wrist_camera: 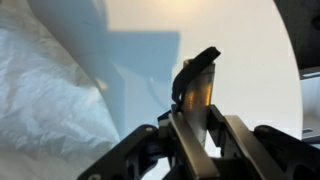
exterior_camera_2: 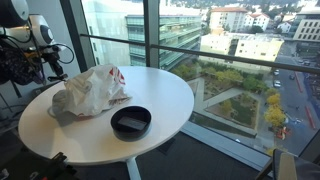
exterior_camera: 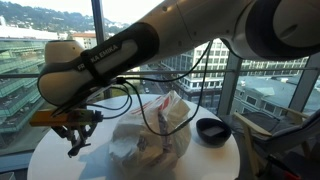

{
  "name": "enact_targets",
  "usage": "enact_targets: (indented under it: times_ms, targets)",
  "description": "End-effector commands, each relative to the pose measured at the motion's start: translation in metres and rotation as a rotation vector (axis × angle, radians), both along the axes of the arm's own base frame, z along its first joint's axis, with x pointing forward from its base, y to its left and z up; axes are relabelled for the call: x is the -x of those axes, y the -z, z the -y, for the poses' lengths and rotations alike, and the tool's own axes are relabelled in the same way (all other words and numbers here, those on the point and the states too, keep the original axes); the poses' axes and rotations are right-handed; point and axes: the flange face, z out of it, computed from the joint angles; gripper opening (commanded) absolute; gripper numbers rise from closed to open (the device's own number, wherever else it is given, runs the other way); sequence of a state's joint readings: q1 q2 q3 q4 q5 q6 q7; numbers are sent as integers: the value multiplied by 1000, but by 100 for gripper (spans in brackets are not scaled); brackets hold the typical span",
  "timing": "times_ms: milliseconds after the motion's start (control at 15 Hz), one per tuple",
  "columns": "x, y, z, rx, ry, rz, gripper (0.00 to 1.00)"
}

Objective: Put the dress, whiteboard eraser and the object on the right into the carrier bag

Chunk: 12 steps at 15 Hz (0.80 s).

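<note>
My gripper is shut on a dark, narrow object with an amber-brown side, which looks like the whiteboard eraser. In an exterior view the gripper hangs above the table's edge beside the bag, with the held object at its fingertips. It also shows in an exterior view at the far left. The crumpled white carrier bag lies on the round white table, and in the wrist view it is to the left of the jaws. No dress shows outside the bag.
A black bowl sits on the table beside the bag. Cables hang from the arm above the bag. Large windows with a railing stand behind the table. A bare stretch of table lies under the held object.
</note>
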<state>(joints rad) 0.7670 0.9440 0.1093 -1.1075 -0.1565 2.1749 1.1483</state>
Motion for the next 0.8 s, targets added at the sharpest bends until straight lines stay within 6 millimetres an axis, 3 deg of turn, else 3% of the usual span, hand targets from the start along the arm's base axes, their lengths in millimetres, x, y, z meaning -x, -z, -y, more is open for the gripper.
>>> enact_targets:
  times_ms: [0,200,400,600,733]
  targets:
    - [10,-92,3,-99,13,-36,14]
    - [16,-162,20,-136,43,-51,14]
    - [22,-218,58,-104,92,-68,14]
    - [27,-250,113,-52,177,-124,14]
    - [34,-257,152,-20,230,-180,14]
